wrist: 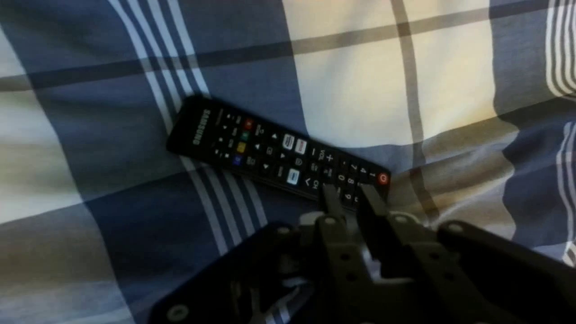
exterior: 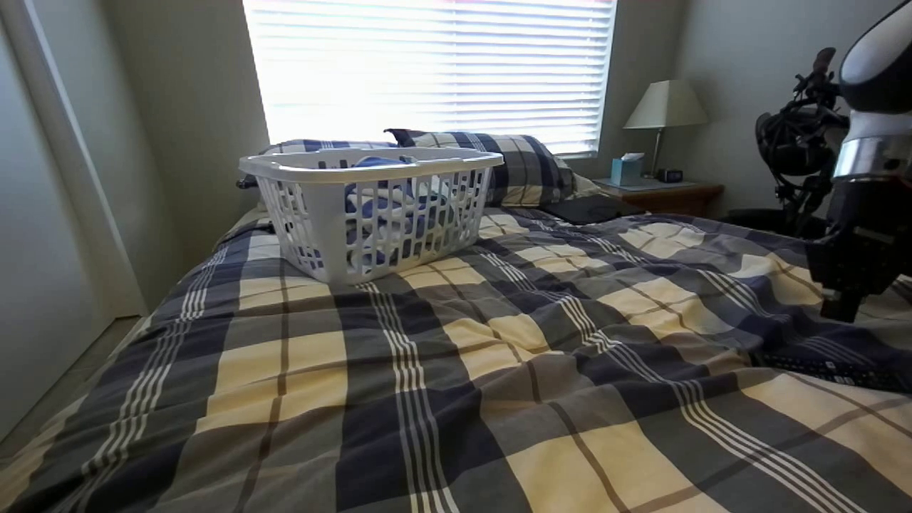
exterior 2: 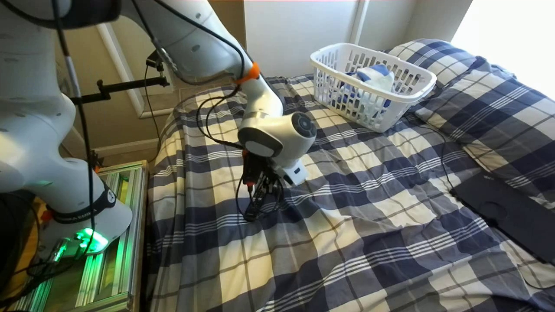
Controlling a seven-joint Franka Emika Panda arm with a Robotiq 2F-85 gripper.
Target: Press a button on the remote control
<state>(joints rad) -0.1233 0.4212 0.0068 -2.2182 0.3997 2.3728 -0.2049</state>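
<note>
Though mostly black, a remote control (wrist: 277, 152) (some colourful buttons (wrist: 241, 147)), the end effector (wrist: 350, 193) narrowly parted and empty.

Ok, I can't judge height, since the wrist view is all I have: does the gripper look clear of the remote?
Observer: Seemingly yes; an exterior view shows plaid bedding between the gripper and the remote control.
Operator: Anything else I should avoid?
Observer: A white laundry basket stands on the plaid bedding, in both exterior views.
Operator: Anything more?
Observer: A flat black object lies near a plaid pillow; I can't tell what it is.
</note>
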